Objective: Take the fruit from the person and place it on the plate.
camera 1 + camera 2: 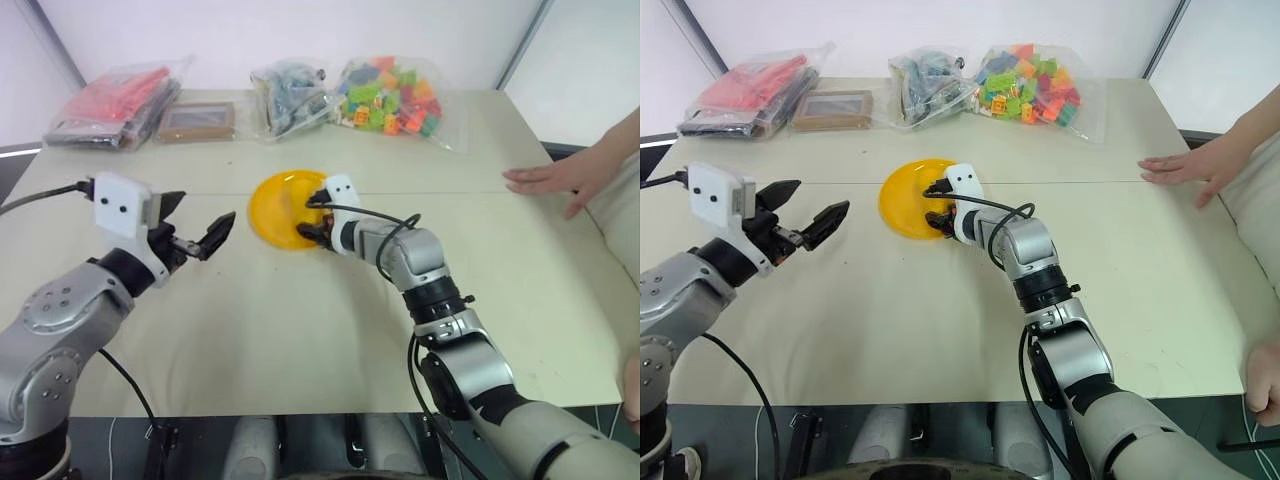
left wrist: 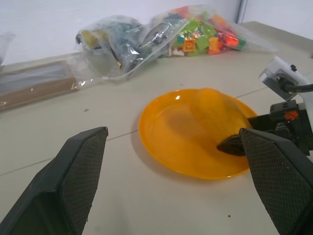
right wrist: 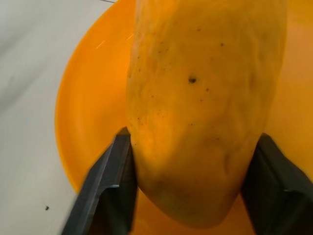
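Right gripper (image 3: 190,161) fingers flank smooth yellow oval fruit (image 3: 205,98) over glossy round orange plate (image 1: 270,205) at frame centre, grip unclear; left gripper (image 1: 195,228) apart.

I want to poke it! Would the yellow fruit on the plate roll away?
Probably a little: the fruit is a rounded oval with smooth skin, so it may wobble or slide. The plate's raised rim would likely stop it. It looks firm, not squishy, between the right gripper's fingers.
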`<move>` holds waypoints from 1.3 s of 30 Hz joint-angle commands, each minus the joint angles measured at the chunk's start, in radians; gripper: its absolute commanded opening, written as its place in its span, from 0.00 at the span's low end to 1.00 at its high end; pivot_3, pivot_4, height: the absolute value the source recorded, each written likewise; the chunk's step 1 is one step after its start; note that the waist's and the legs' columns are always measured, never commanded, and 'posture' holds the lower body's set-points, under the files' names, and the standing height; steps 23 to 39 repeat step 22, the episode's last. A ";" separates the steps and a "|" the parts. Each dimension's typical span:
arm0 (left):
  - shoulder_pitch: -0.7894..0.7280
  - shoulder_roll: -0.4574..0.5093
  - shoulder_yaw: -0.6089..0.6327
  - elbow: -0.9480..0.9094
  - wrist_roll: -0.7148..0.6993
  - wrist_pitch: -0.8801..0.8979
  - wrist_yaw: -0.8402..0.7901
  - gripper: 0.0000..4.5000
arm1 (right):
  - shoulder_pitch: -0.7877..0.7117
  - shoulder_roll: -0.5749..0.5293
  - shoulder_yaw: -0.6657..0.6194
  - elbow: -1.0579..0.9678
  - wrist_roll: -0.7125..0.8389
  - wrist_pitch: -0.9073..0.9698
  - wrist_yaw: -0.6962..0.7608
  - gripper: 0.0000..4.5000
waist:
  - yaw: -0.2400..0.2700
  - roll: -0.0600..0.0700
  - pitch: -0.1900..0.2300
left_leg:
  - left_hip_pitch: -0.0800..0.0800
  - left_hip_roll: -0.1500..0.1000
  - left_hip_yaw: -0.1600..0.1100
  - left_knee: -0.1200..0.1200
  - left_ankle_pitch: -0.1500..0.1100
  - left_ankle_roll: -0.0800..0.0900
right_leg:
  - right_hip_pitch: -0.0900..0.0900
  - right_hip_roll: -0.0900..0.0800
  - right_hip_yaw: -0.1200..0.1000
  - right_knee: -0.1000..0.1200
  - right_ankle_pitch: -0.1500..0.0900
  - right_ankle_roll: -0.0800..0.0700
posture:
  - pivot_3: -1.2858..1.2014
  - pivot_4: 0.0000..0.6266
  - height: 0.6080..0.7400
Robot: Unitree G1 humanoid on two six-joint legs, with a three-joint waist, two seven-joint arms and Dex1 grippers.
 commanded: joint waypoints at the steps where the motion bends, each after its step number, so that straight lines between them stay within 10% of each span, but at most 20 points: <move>1: -0.007 -0.003 0.008 -0.034 0.004 -0.010 0.006 1.00 | -0.019 -0.008 -0.006 -0.035 -0.001 -0.004 0.033 0.99 | 0.001 0.000 0.000 | 0.000 0.000 0.000 0.000 0.000 0.000 | 0.000 0.000 0.000 0.000 0.000 0.000 | 0.52 0.24 0.93; 8: -0.014 0.001 -0.002 -0.037 -0.001 -0.016 -0.020 1.00 | -0.016 -0.141 -0.054 -0.162 0.039 0.038 0.155 1.00 | 0.005 0.000 0.000 | 0.000 0.000 0.000 0.000 0.000 0.000 | 0.000 0.000 0.000 0.000 0.000 0.000 | 0.52 0.24 0.93; 20: -0.023 0.025 0.049 -0.021 -0.040 -0.023 -0.076 1.00 | 0.141 -0.695 -0.268 -0.528 0.289 0.037 0.645 1.00 | 0.002 0.000 0.001 | 0.001 0.000 0.000 0.000 0.000 0.000 | 0.001 0.000 0.000 -0.002 0.000 0.000 | 0.52 0.24 0.93; 39: -0.029 0.022 0.049 -0.012 -0.044 -0.026 -0.082 1.00 | 0.168 -0.720 -0.285 -0.551 0.309 0.039 0.656 1.00 | 0.002 0.000 0.001 | 0.001 0.000 0.000 -0.001 0.000 0.000 | 0.001 0.001 0.000 -0.002 0.000 0.000 | 0.52 0.24 0.93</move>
